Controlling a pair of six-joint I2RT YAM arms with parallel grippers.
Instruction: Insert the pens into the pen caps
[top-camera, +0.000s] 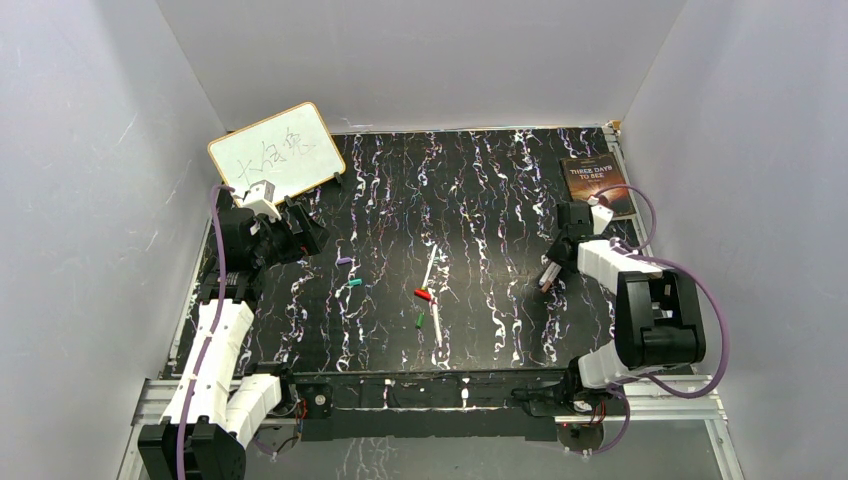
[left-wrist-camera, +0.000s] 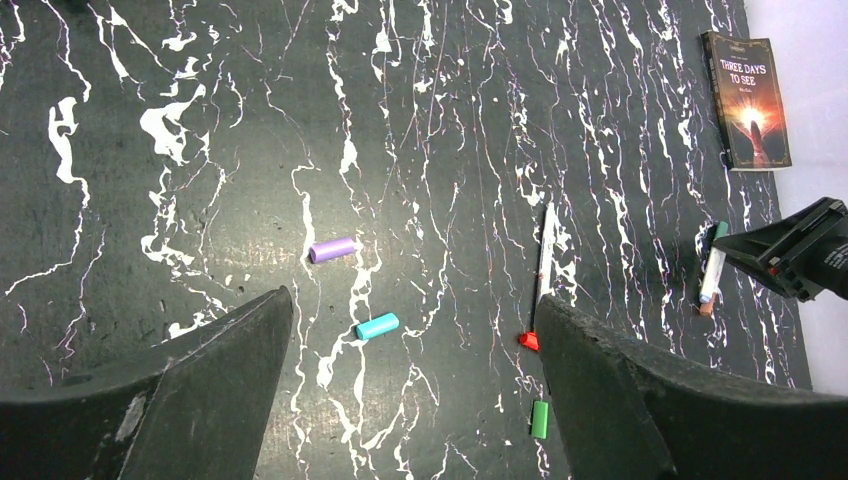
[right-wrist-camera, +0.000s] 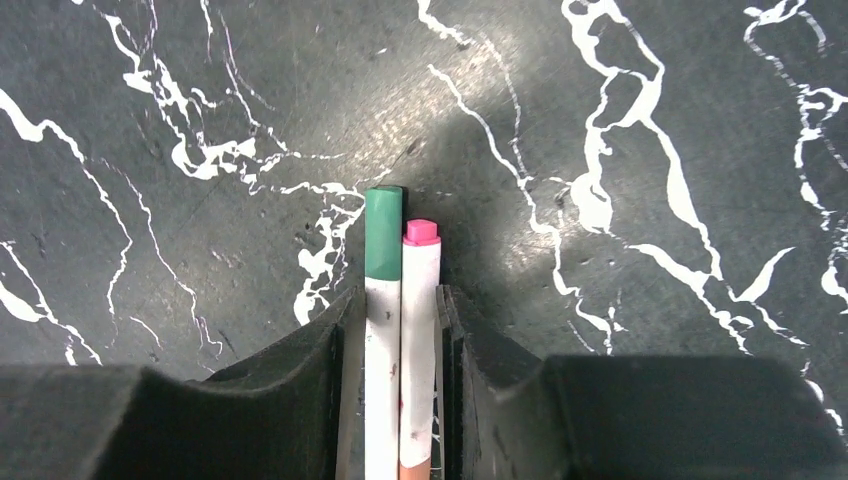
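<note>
Pens (right-wrist-camera: 420, 330): four in view, none seen pushed into a loose cap; the job looks barely begun.
Room: plain pale walls (top-camera: 420, 60) close in the bench on three sides.
Bench (top-camera: 500, 200): black top veined with white streaks that could pass for pen barrels at a glance.
Whiteboard (top-camera: 277, 152): propped at the far left corner, scrawled with marker.
Book (top-camera: 596, 182): flat at the far right corner.
Left pincer (left-wrist-camera: 415, 297): jaws wide apart and empty, above the left half of the bench, looking down on the caps.
Right pincer (right-wrist-camera: 400, 290): low near the right edge, jaws close on either side of two pens lying side by side; whether it grips them cannot be told.
Pair at the right: one ends in a long green section (right-wrist-camera: 383, 235), perhaps a cap already on; the other shows a bare pink tip (right-wrist-camera: 420, 232).
Loose pens: thin pen (top-camera: 431, 268) mid-bench, second pen (top-camera: 436, 335) closer to the near edge; their ends are too small to read.
Pen caps: purple cap (left-wrist-camera: 332, 249) and teal cap (left-wrist-camera: 377, 326) left of centre, apart; red cap (left-wrist-camera: 528, 341) at the thin pen's near end; green cap (left-wrist-camera: 540, 419) nearest the near edge.
Left to do: by the look of it, nearly everything, with four caps lying unfilled.
</note>
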